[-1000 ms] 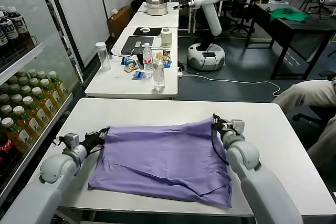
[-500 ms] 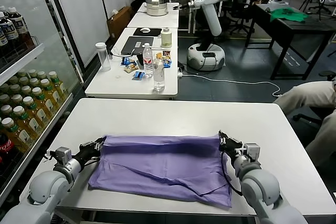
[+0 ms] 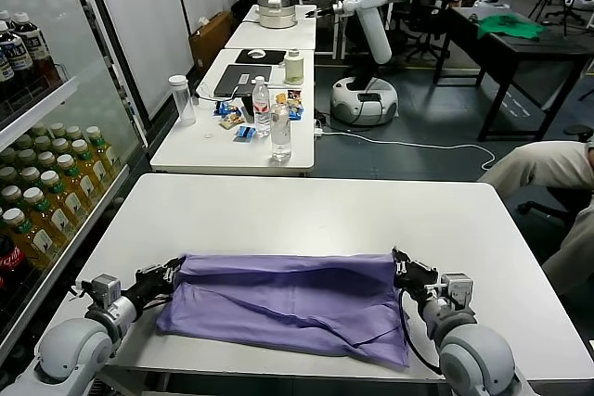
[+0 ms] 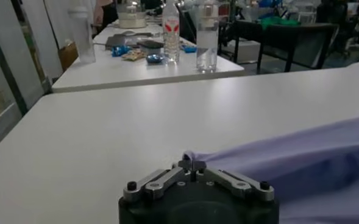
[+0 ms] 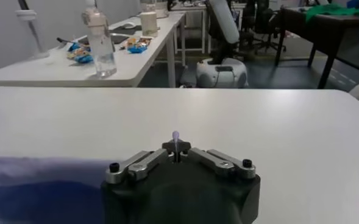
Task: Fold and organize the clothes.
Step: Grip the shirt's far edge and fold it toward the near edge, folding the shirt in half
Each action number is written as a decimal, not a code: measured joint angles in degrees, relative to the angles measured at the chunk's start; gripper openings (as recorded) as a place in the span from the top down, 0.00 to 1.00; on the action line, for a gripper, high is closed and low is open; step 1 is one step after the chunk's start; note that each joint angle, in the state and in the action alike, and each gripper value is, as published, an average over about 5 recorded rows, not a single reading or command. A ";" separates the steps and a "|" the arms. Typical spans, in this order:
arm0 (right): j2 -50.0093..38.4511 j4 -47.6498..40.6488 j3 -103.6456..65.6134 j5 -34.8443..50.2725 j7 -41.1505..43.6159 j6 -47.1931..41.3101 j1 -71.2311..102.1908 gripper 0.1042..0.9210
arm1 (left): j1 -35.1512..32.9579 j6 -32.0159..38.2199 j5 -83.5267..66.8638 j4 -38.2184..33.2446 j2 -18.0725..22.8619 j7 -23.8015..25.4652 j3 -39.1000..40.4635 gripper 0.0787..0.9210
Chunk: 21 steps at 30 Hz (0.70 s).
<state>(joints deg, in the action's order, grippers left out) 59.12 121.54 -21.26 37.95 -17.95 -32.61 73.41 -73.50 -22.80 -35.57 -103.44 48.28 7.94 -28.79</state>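
The lavender T-shirt (image 3: 288,308) lies folded over itself on the near half of the white table (image 3: 306,206), a doubled band running across. My left gripper (image 3: 172,269) is shut on its far left corner, and the fabric (image 4: 289,155) trails away from the pinched jaws (image 4: 192,163) in the left wrist view. At the far right corner my right gripper (image 3: 401,264) is shut on the cloth, with a small purple tip (image 5: 175,135) poking out between the closed jaws (image 5: 176,146). Both hands hold the folded edge low over the table.
A second white table (image 3: 232,132) behind carries water bottles (image 3: 280,132), a clear tumbler (image 3: 181,99), snacks and a laptop. A drinks fridge (image 3: 37,173) stands at the left. Another robot (image 3: 371,34) and a dark desk with green cloth (image 3: 509,27) are far back. A person's legs are at right.
Both grippers have pulled the shirt's far edge toward the near side of the table, folding it over the lower part. The raised cloth has flattened into a narrower band.
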 measured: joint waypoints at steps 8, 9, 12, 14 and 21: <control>-0.35 0.56 -1.56 -2.01 1.48 -0.22 4.38 0.80 | -0.99 -0.67 4.07 0.44 0.31 0.88 -0.58 0.80; -0.39 0.75 -1.87 -2.15 1.62 -0.23 4.94 0.77 | -1.21 -0.62 4.41 0.27 0.28 0.82 -0.83 0.77; -0.41 1.55 -2.93 -2.58 2.02 -0.22 6.60 0.66 | -1.81 -0.32 5.05 -0.68 0.22 0.27 -1.75 0.67; -0.30 2.20 -3.54 -2.89 2.27 -0.14 7.71 0.59 | -2.18 -0.17 5.17 -1.61 0.30 -0.52 -2.31 0.60; 0.61 3.81 -4.17 -4.32 2.95 0.49 10.80 0.36 | -4.60 -0.62 3.81 -6.03 1.54 -6.35 -2.19 0.36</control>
<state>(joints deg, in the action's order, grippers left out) 59.73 125.35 -25.43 33.63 -14.99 -32.12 84.20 -78.09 -23.42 -31.76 -109.47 49.82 1.58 -30.98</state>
